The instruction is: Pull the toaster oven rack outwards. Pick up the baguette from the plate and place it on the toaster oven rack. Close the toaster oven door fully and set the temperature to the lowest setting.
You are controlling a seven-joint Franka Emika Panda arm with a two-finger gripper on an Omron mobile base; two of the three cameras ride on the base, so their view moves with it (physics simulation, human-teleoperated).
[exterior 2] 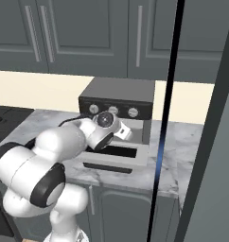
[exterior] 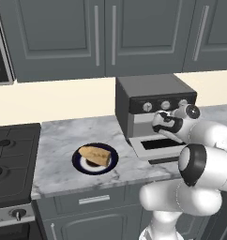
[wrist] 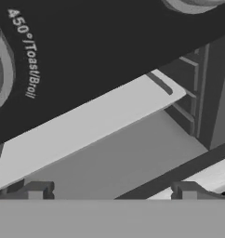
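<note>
The toaster oven (exterior: 150, 96) stands at the back of the marble counter, and its door (exterior: 155, 148) lies folded down flat. My gripper (exterior: 156, 125) hovers over the door at the mouth of the cavity, open, with nothing between its fingers. In the hand view the fingertips (wrist: 36, 190) frame the grey cavity floor, under the black control strip (wrist: 95, 51) marked "450°/Toast/Broil". Slotted side rails (wrist: 188, 88) show; the rack I cannot tell apart inside the cavity. The baguette (exterior: 94, 155) lies on the plate (exterior: 79, 165), left of the oven. From the right, the gripper (exterior 2: 126, 133) sits below the knobs (exterior 2: 113, 110).
A black stove (exterior: 12, 154) adjoins the counter on the left. Grey wall cabinets (exterior: 101, 33) hang above. A dark vertical post (exterior 2: 166, 118) and a tall grey panel (exterior 2: 215, 142) stand on the right. My own arm's elbow (exterior: 200, 164) bulks in front of the counter edge.
</note>
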